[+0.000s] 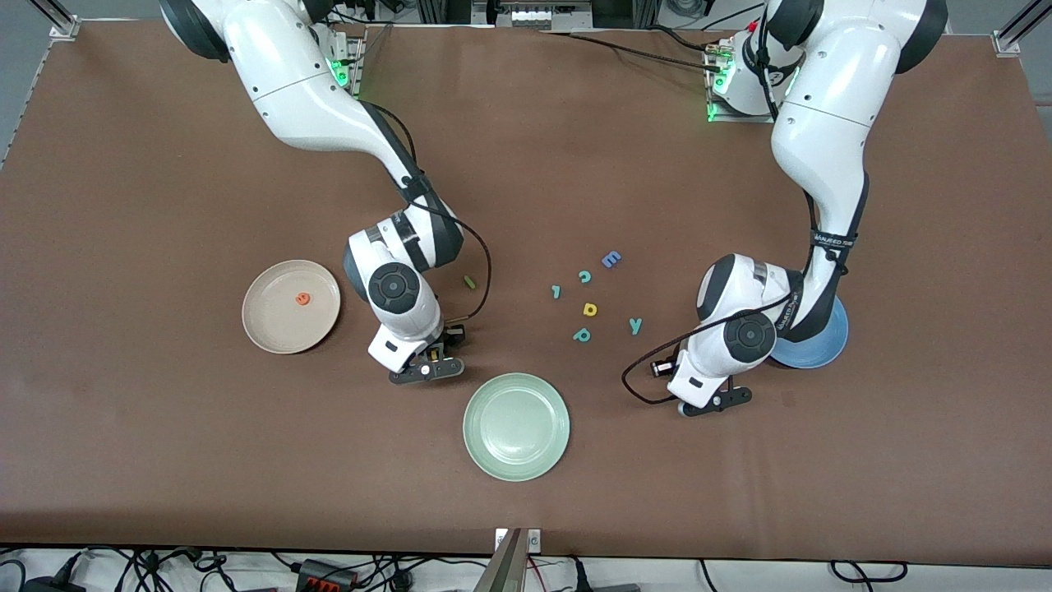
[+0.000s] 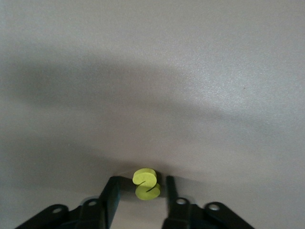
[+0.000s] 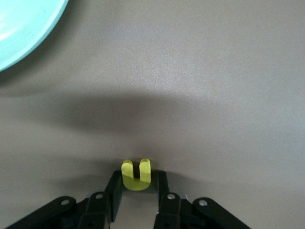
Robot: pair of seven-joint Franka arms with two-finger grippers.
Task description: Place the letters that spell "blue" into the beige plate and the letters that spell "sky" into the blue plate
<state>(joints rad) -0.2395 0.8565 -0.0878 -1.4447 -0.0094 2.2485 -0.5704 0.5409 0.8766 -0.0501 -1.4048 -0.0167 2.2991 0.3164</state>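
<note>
Landmark: the round pale green plate [image 1: 516,426] lies on the brown table mat [image 1: 123,427], near the front camera's edge.
Right gripper [image 1: 428,369]: low over the mat just beside the pale green plate, toward the right arm's end; the right wrist view shows its two black fingers [image 3: 114,188] clenched on a small yellow foam letter u [image 3: 136,174], with the pale green plate's rim [image 3: 28,28] cut off at the frame's corner.
Left gripper [image 1: 717,400]: low over the mat beside the pale green plate, toward the left arm's end; the left wrist view shows a small yellow foam letter s [image 2: 146,183] between its fingers [image 2: 111,193], one finger touching it, a slight gap at the other.
Beige plate [image 1: 291,307]: round, plain, toward the right arm's end, farther from the camera than the pale green plate; a tiny orange foam letter e [image 1: 303,299] lies in it.
Blue plate [image 1: 822,345]: round, bright, largely hidden under the left arm.
Loose letters: farther from the camera than the pale green plate lie a thin green l bar [image 1: 469,282], a teal y [image 1: 634,326], a teal p-like letter [image 1: 582,335], a yellow a-like letter [image 1: 589,309], a teal c [image 1: 585,276], a small teal piece too small to read [image 1: 556,291], and a blue E-like letter [image 1: 611,260].
Hidden: the yellow letter s is covered by the left gripper in the front view.
</note>
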